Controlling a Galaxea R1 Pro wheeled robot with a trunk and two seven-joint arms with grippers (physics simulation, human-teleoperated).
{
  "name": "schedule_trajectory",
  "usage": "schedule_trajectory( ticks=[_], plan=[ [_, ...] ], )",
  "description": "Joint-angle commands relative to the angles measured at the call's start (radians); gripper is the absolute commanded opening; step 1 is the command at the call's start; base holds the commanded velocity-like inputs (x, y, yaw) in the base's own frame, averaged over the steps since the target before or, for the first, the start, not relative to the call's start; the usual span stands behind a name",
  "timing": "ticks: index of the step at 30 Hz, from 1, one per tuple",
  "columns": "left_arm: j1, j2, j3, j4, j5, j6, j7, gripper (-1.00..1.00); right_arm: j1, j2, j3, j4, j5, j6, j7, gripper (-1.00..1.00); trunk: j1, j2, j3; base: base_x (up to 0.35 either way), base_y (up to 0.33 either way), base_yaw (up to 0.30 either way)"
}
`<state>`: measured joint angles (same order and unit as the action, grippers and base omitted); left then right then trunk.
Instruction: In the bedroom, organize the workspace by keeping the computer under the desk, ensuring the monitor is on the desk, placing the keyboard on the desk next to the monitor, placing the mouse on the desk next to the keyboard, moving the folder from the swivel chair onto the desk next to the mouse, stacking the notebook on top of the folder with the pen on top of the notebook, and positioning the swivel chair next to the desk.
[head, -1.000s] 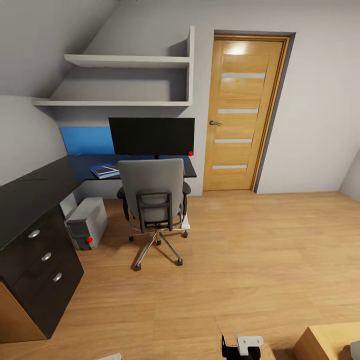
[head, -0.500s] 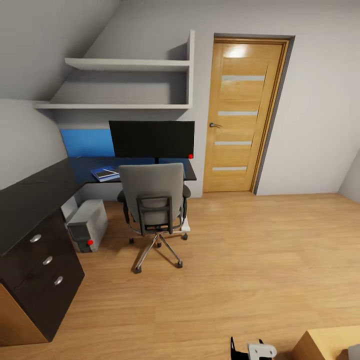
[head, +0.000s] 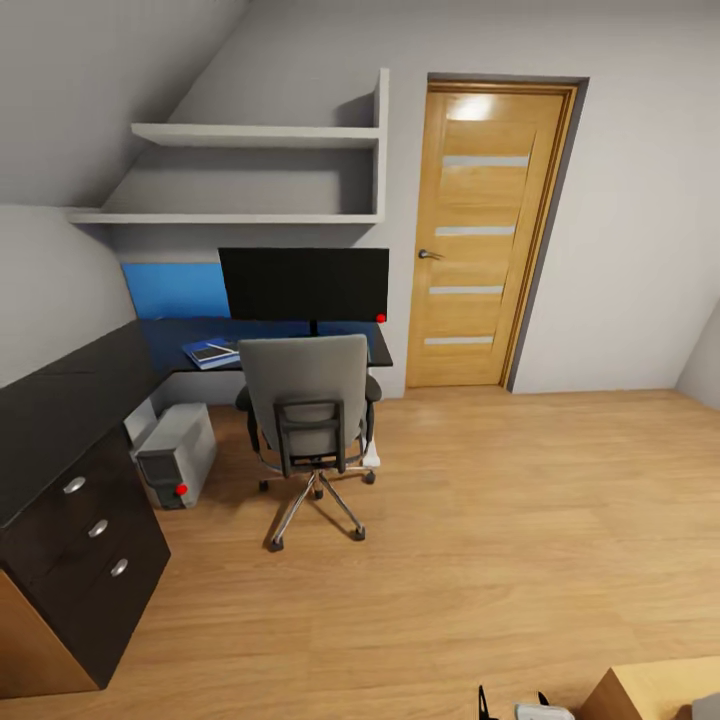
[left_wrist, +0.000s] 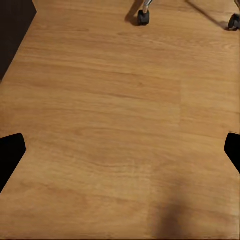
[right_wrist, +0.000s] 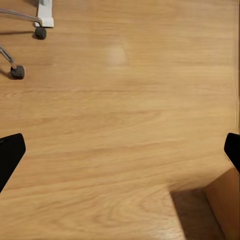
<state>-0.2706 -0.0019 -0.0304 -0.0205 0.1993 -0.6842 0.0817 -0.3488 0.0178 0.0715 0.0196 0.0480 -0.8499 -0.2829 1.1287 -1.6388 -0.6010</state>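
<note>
Head view: monitor (head: 304, 284) on far table (head: 60, 385); folder (head: 211, 352) with notebook (head: 210, 352) at its left; swivel chair (head: 309, 420) drawn up; computer (head: 176, 453) beneath. Left wrist view: left end effector (left_wrist: 120, 152) wide over floor (left_wrist: 110, 125). Right wrist view: right end effector (right_wrist: 120, 150) wide, empty; driving nearer risks bumping the chair's casters away.

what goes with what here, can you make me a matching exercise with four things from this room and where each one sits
Things:
1. computer
2. monitor
3. folder
4. swivel chair

Places:
A. standing on the desk against the back wall, beside the door
B. on the floor, drawn up to the desk in front of the screen
C. lying flat on the desktop, in front of the blue panel
D. on the floor under the desk, beside the drawer unit

Pairs: 1-D, 2-A, 3-C, 4-B
</note>
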Motion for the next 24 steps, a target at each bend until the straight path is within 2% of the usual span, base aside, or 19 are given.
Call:
schedule_trajectory(
  ticks=[1, 4, 7, 13, 24],
  plan=[
    [0.004, 0.000, -0.004, 0.001, 0.001, -0.005, 0.004, 1.00, -0.001, -0.003, 0.008, 0.002, 0.006, -0.003, -0.010, 1.00, -0.004, 0.007, 0.002, 0.000, 0.000, 0.000],
    [0.016, -0.001, -0.005, 0.001, 0.000, -0.010, -0.001, 1.00, 0.001, -0.004, 0.010, 0.002, 0.007, -0.015, -0.009, 1.00, -0.016, 0.028, 0.012, 0.000, 0.000, 0.000],
    [0.027, -0.001, -0.005, 0.001, 0.000, -0.021, -0.008, 1.00, 0.005, 0.006, 0.010, 0.002, 0.008, -0.039, -0.009, 1.00, -0.027, 0.049, 0.021, 0.000, 0.000, 0.000],
    [0.041, -0.001, -0.005, 0.001, 0.001, -0.066, -0.014, 1.00, 0.026, 0.024, 0.010, 0.002, 0.010, -0.125, -0.011, 1.00, -0.050, 0.091, 0.040, 0.000, 0.000, 0.000],
    [0.071, -0.002, -0.005, 0.001, 0.000, -0.120, -0.017, 1.00, 0.039, 0.029, 0.010, 0.002, 0.010, -0.195, -0.013, 1.00, -0.092, 0.168, 0.074, 0.000, 0.000, 0.000]
  ],
)
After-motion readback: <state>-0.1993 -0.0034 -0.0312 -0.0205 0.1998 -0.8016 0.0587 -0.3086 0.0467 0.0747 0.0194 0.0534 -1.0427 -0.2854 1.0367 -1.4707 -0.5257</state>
